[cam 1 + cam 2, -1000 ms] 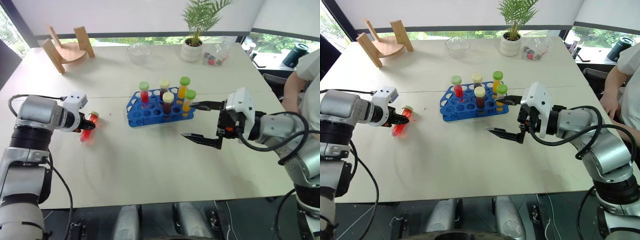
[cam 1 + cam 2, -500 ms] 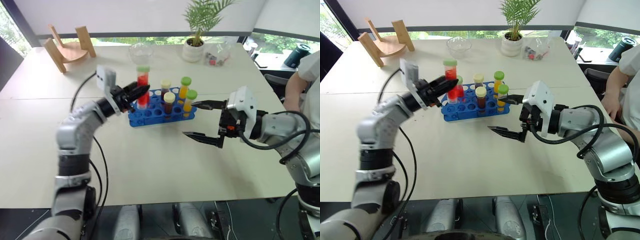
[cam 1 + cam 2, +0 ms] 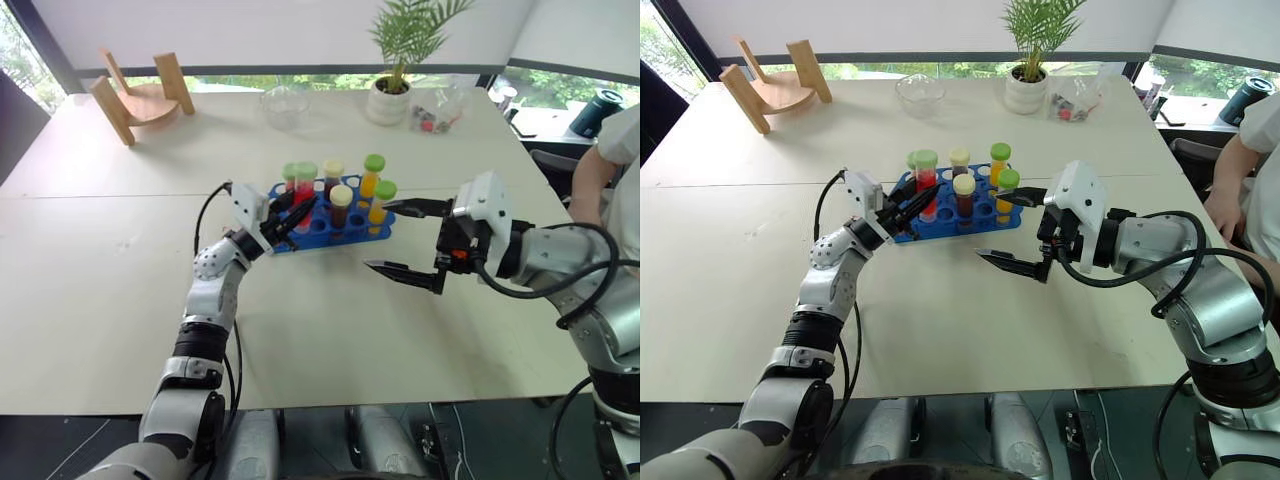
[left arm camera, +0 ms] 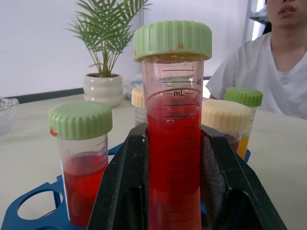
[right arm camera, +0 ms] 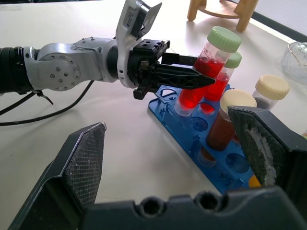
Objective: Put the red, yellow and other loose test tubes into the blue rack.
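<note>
My left gripper (image 3: 284,214) is shut on a test tube (image 4: 173,143) of bright red liquid with a green cap (image 3: 306,170). It holds the tube, slightly tilted, over the left end of the blue rack (image 3: 316,233). The tube's lower end (image 5: 186,101) is down at the rack's holes; whether it sits in one I cannot tell. Several capped tubes stand in the rack: a red one (image 4: 81,167), dark ones with tan caps (image 3: 339,197), and yellow ones with green caps (image 3: 372,175). My right gripper (image 3: 405,242) hovers open just right of the rack, with nothing in it.
A wooden stand (image 3: 140,95) is at the back left. A glass bowl (image 3: 283,105), a potted plant (image 3: 385,95) and a clear bag of small items (image 3: 435,110) line the far edge. A person in white (image 3: 612,150) sits at the right.
My left gripper has carried the red tube from low over the table at the left, rightwards, to the rack's left end, turning it from slanted to nearly upright. The right gripper has not moved.
</note>
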